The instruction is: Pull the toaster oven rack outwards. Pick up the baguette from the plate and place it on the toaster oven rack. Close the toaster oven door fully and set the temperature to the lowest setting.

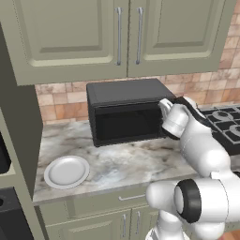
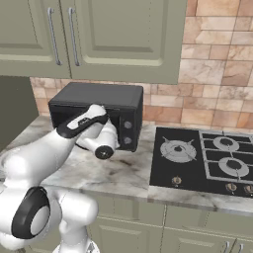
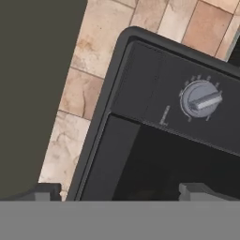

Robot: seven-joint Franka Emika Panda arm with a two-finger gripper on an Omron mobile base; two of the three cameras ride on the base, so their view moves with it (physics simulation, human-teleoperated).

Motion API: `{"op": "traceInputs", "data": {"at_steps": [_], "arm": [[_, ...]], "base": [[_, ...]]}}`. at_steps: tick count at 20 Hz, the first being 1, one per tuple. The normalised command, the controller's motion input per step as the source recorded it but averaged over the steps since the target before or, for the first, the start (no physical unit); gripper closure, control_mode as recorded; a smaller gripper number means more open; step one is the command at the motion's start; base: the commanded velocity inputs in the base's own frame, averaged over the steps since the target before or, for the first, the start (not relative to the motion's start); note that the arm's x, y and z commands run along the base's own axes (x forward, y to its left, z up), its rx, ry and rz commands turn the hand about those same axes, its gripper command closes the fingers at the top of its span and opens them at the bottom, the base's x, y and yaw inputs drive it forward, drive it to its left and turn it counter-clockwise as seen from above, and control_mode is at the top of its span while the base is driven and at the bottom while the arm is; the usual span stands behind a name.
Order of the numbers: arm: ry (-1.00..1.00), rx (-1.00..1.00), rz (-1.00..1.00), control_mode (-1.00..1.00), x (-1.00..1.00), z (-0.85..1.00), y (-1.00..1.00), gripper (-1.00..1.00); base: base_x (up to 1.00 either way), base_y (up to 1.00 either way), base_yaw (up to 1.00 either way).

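Your end effector [image 3: 119, 191] is released and holds nothing, its tips set wide apart, close in front of the oven [image 1: 124, 110] at its control strip end. The knob [image 3: 200, 99] sits off to one side of the tips, so I'd expect a clench from here to miss it or catch the frame. The oven is dark grey and boxy, at the back of the bench [image 1: 122, 164]; the plate [image 1: 66, 171] lies bare.

Matte charcoal toaster oven [image 1: 124, 91], dark glass toaster oven door [image 1: 125, 125], glossy plate [image 1: 66, 171], polished marble counter [image 1: 122, 161], rough brick backsplash [image 2: 217, 64]
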Motion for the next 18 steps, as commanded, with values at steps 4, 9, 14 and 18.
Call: {"op": "traceInputs", "data": {"at_steps": [4,9,14,18], "arm": [[0.0,0.01,0.0,-1.0,-0.22,0.08,0.0,-1.0],[0.15,0.0,0.03,-1.0,-0.18,-0.04,0.04,-1.0],[0.35,0.0,0.11,-1.0,0.08,-0.06,0.12,-1.0],[0.14,0.0,0.02,-1.0,0.53,0.0,0.13,-1.0]], "base": [[0.0,0.0,0.0],[0.0,0.0,0.0],[0.0,0.0,0.0],[0.0,0.0,0.0]]}}
